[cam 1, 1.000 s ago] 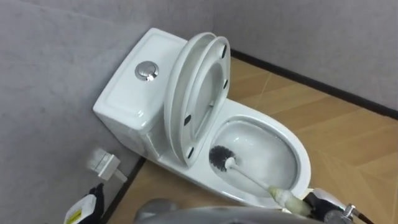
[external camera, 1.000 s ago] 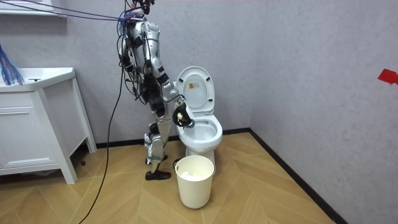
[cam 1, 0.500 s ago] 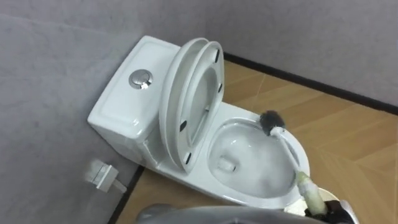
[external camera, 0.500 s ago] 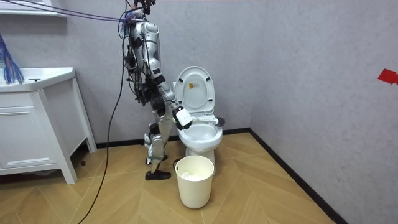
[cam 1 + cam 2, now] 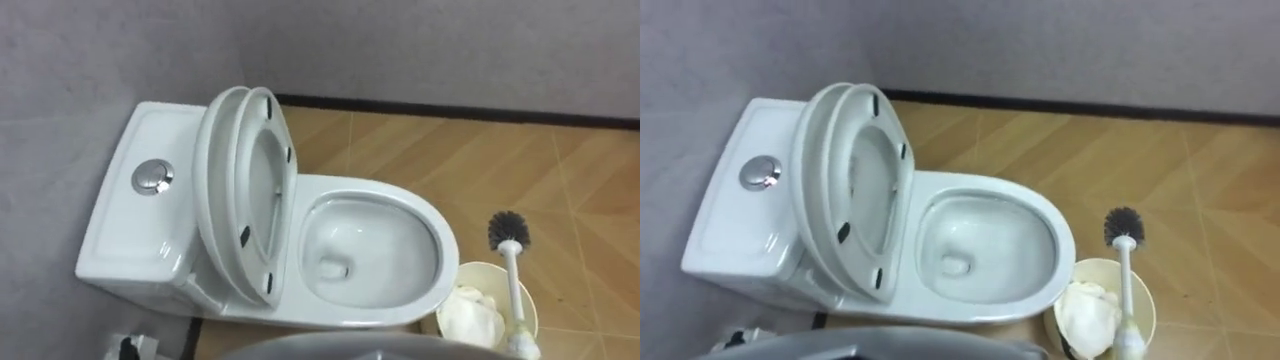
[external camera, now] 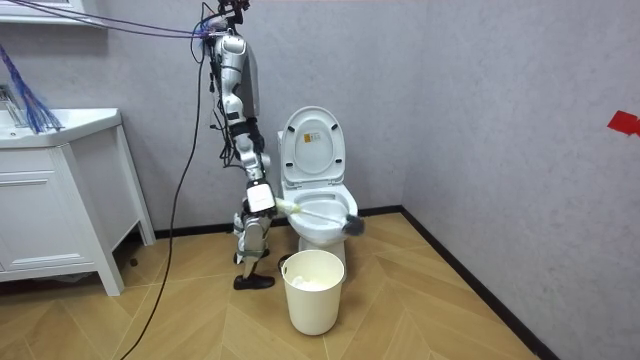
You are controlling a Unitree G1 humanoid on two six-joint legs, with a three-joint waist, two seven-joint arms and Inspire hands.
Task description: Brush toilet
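Above the round cream bin [image 5: 470, 268] beside the white ceramic toilet [image 5: 420, 215], a black-bristled white brush [image 5: 514, 280] is being held. Its handle is seemingly being gripped by the right hand [image 6: 259, 197].

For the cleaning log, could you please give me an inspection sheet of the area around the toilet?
Surface: wood floor, herringbone pattern.
Job's things: toilet, seat and lid raised; brush held outside it, handle passing above the bin.
Clutter: bin beside the toilet, white waste inside.
Hands: right hand holds the brush handle.
Cables: nothing seen beyond the robot's own.
Surroundings: grey wall behind the toilet; white cabinet at the room view's left.
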